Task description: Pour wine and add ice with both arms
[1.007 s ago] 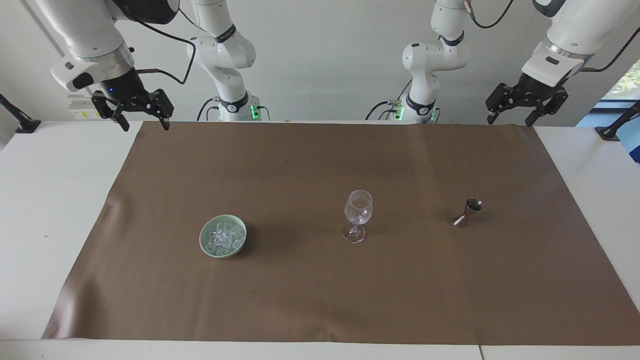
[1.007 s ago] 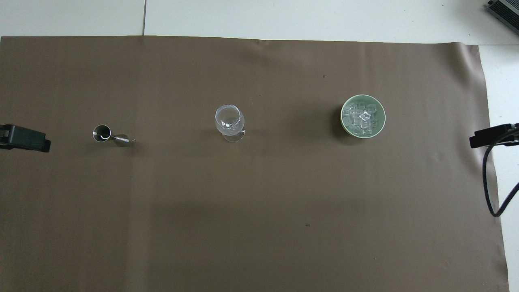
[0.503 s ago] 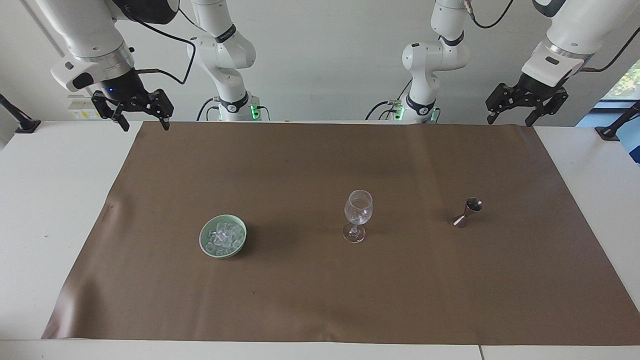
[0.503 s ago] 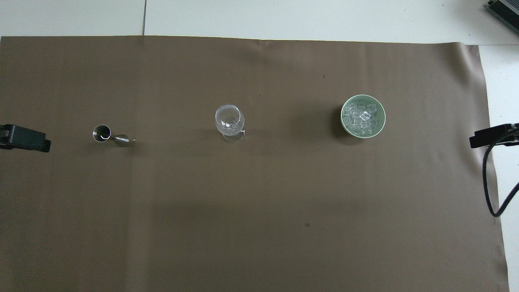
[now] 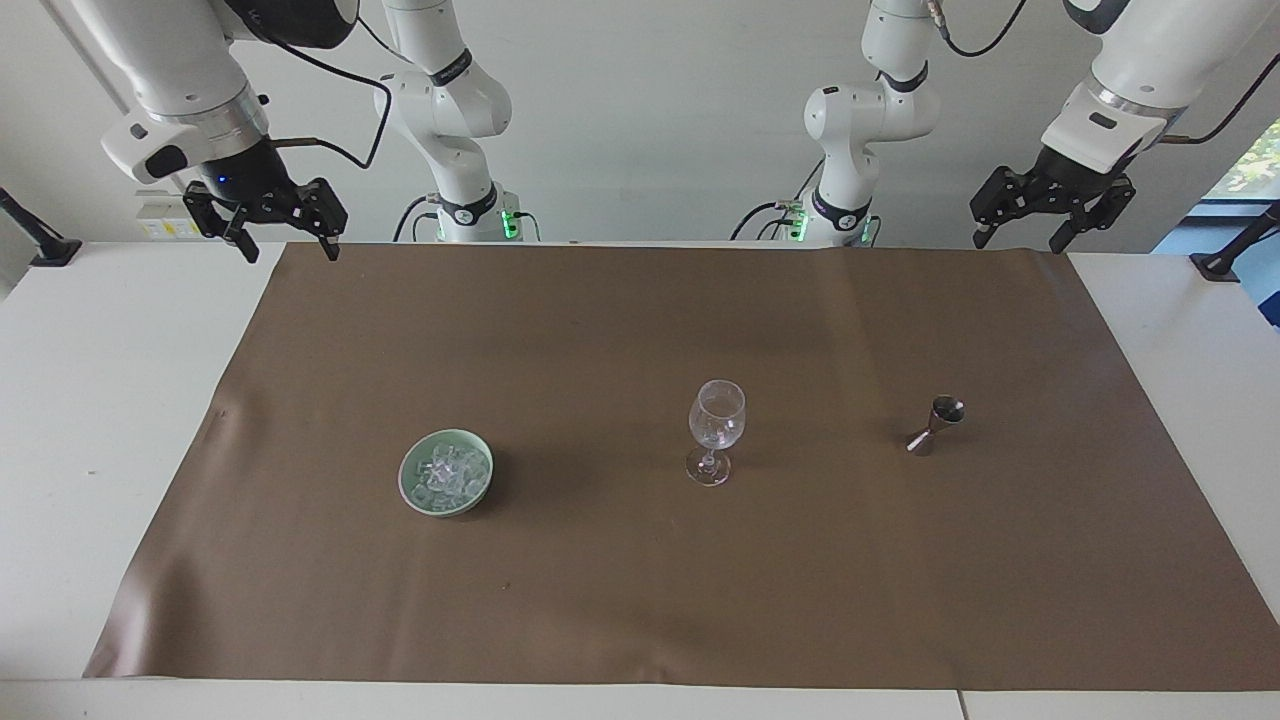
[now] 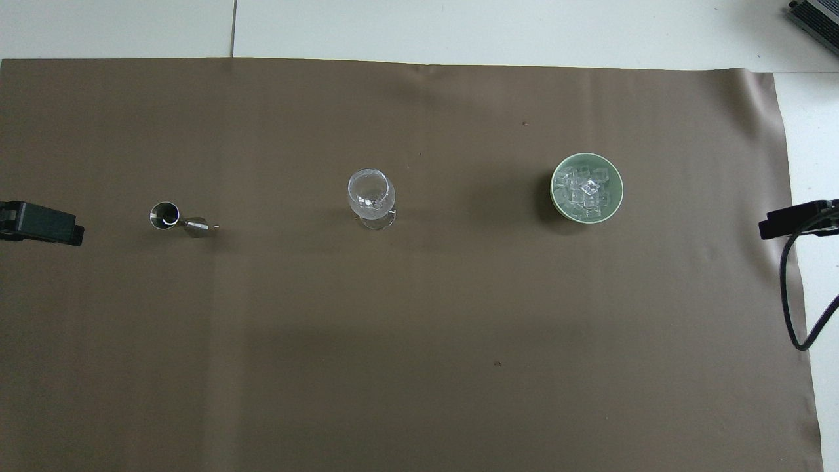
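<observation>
Nothing grasped yet: left end effector (image 5: pixel 1050 215) poised high over the edge of the brown mat (image 5: pixel 640 600) at the left arm's end of the worktop (image 5: pixel 90 420), fingers spread and empty. Right end effector (image 5: pixel 280 232) likewise raised over the mat's corner at the right arm's end, fingers apart, holding nothing. Both apparently parked wide so as to leave the middle unobstructed and each close to its own item.

Laid out in a row across the mat: ice (image 5: pixel 447 472) heaped in a pale green bowl (image 5: pixel 412 492) toward the right arm's end, presumably so that arm can fetch or tip it; wine glass (image 5: pixel 716 430) upright in the middle, within reach of both arms; small metal jigger (image 5: pixel 937 424) toward the left arm's end, standing upright. In the overhead view, jigger's mouth (image 6: pixel 164 214) visible, contents not discernible.

Glass bowl showing glints that might be liquid, ice or mere reflection; cannot tell. Task judged at or near its outset, with the jigger pour and the ice transfer both seemingly ahead
</observation>
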